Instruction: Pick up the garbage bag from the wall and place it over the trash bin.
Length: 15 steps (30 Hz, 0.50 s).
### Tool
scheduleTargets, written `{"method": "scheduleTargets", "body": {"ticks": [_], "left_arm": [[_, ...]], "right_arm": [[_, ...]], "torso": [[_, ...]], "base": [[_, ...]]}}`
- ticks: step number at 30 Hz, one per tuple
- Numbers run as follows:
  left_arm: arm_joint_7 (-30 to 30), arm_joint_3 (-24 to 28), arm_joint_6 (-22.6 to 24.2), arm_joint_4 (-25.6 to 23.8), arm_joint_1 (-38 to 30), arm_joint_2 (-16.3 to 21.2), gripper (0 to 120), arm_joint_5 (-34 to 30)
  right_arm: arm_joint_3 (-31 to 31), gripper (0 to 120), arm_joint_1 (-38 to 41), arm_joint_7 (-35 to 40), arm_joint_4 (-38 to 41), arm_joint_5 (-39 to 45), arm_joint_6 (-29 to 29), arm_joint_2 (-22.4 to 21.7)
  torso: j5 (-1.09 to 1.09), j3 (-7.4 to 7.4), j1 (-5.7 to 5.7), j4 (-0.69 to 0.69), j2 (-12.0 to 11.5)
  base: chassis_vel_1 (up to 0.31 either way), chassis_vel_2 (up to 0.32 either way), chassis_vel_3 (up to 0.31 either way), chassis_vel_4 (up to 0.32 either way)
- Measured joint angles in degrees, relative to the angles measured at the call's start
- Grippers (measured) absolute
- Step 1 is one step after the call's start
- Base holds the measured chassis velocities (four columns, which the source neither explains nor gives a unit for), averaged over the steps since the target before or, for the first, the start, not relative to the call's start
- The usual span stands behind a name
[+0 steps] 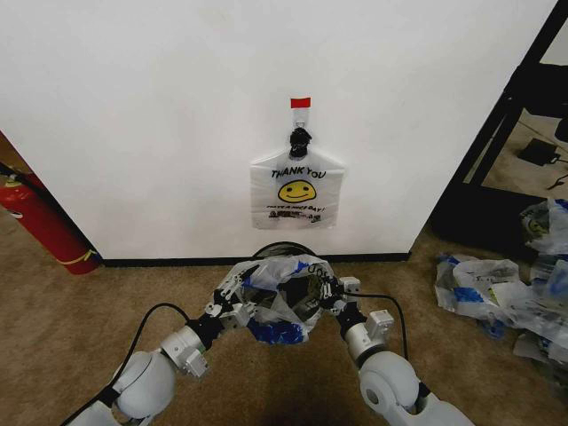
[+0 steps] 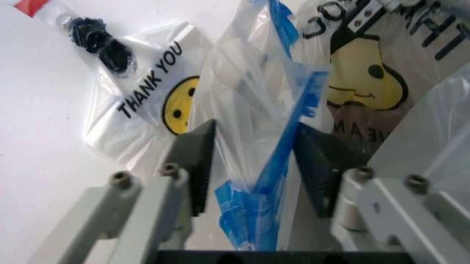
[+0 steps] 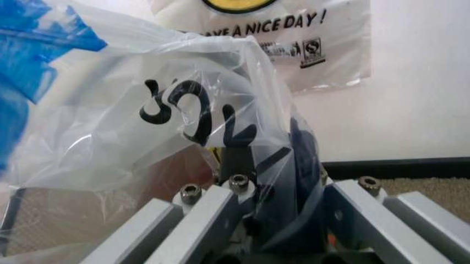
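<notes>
A thin, translucent white garbage bag, crinkled and marked with blue tape patches, is held stretched between the 2 hands just above the floor, close to the black baseboard at the foot of the wall. Beneath and behind its open mouth the dark round rim of the trash bin is seen, set on the tan carpet against the baseboard. The left hand is at the bag's left edge; in the left wrist view its 2 dark wedge-shaped pads are still apart on either side of a gathered fold of film and a blue strip. The right hand is at the bag's right edge; in the right wrist view its dark fingers are wrapped in glossy film bearing black lettering, and the plastic is pinched between them. A 2nd bag, flat and smooth, printed with "THANK YOU" and a yellow smiley, hangs on the wall from a small black hook under a red tape strip. A red fire extinguisher leans at the wall's left end, and a heap of similar crumpled bags lies on the carpet to the right.
</notes>
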Motion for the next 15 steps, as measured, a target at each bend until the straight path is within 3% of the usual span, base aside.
{"method": "scheduleTargets", "body": {"ticks": [5, 10, 15], "left_arm": [[-0.1, 0.0, -0.1, -0.6, 0.2, 0.3, 23, -0.2], [-0.3, -0.1, -0.4, -0.9, 0.4, 0.5, 0, -0.4], [-0.4, -0.2, -0.3, -1.2, 0.2, 0.8, 0, -1.6]], "right_arm": [[0.2, 1, 0.2, 0.5, -0.1, 0.3, -0.5, 0.0], [0.4, 1, 0.2, 0.8, -0.2, 0.8, -0.9, -0.2], [0.9, 1, 0.2, -0.7, -0.6, 0.6, -0.7, -0.6]], "torso": [[0.00, 0.00, 0.00, 0.00, 0.0], [0.00, 0.00, 0.00, 0.00, 0.0], [0.00, 0.00, 0.00, 0.00, 0.0]], "base": [[0.000, 0.000, 0.000, 0.000], [0.000, 0.000, 0.000, 0.000], [0.000, 0.000, 0.000, 0.000]]}}
